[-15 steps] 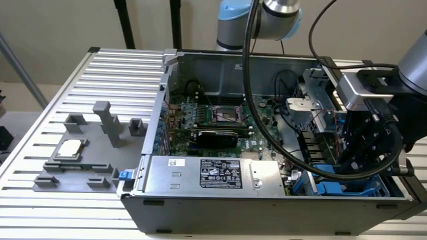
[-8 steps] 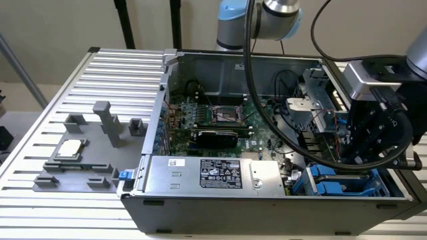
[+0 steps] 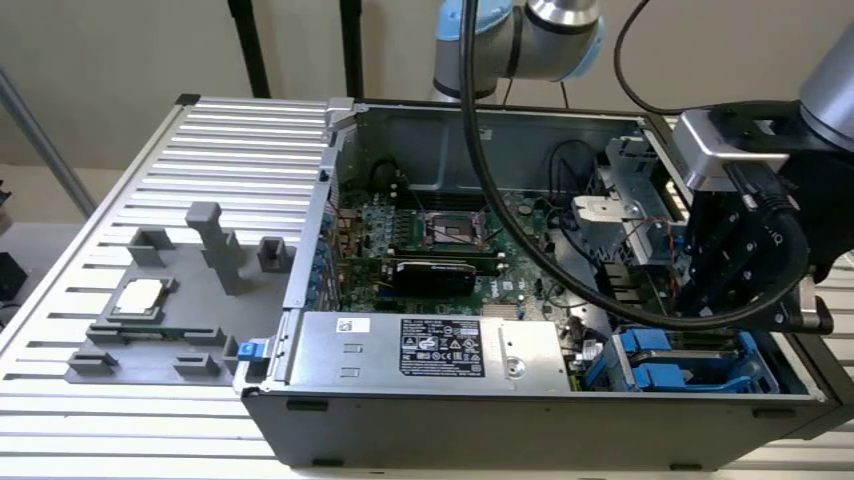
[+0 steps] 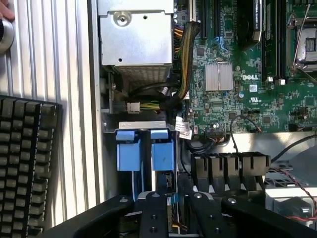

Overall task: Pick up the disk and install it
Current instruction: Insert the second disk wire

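Two blue-railed drive carriers stand edge-on, side by side, in the drive bay at the case's front corner on the exterior view's right. I take the disk (image 4: 162, 151) (image 3: 663, 377) to be the one in line with my gripper (image 4: 173, 213) (image 3: 727, 320), next to the second carrier (image 4: 128, 151). Both blue ends sit at about the same depth in the bay. My gripper hangs directly over this bay, close above the blue ends, and its dark body hides the part of the disk nearest to it.
The open computer case (image 3: 534, 400) holds the motherboard (image 4: 237, 79), the silver power supply box (image 3: 427, 350) along the front, and loose cables (image 4: 185, 54). On the slatted table (image 3: 227, 140) stand grey fixtures and a small silver chip (image 3: 140, 297). A black keyboard (image 4: 25, 163) lies beside the case.
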Robot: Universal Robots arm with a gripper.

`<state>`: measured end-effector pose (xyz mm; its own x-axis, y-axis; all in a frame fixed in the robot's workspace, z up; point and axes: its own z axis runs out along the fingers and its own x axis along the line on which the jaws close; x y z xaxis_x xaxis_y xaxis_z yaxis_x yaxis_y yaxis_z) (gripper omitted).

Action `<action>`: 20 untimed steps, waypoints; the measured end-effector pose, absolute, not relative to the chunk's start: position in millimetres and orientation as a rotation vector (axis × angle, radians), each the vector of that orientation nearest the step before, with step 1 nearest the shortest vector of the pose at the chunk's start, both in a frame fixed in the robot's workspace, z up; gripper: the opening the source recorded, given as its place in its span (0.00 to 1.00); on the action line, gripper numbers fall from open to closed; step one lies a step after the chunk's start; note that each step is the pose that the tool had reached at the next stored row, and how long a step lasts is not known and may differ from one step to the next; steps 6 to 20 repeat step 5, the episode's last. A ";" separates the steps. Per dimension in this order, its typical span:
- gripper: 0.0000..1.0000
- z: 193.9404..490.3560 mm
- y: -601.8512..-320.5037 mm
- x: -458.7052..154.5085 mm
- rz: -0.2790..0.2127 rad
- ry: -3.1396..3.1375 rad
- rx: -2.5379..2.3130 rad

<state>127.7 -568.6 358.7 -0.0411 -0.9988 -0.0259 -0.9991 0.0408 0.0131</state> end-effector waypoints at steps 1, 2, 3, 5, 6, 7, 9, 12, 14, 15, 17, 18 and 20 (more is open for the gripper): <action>1.00 358.6 -568.6 127.7 0.043 2.259 -2.169; 1.00 358.7 -568.6 127.7 0.043 2.259 -2.169; 1.00 358.7 -568.6 127.7 0.043 2.259 -2.169; 1.00 358.7 -568.6 127.7 0.043 2.259 -2.169; 1.00 358.7 -568.6 127.7 0.043 2.259 -2.169; 1.00 358.7 -568.6 127.7 0.043 2.259 -2.169; 1.00 358.7 -568.6 127.7 0.043 2.259 -2.169; 1.00 358.7 -568.6 127.7 0.043 2.259 -2.169; 1.00 358.7 -568.6 127.7 0.043 2.259 -2.169; 1.00 358.7 -568.6 127.7 0.043 2.259 -2.169; 1.00 358.7 -568.6 127.7 0.043 2.259 -2.169; 1.00 358.7 -568.6 127.7 0.043 2.259 -2.169; 1.00 358.7 -568.6 127.7 0.043 2.259 -2.169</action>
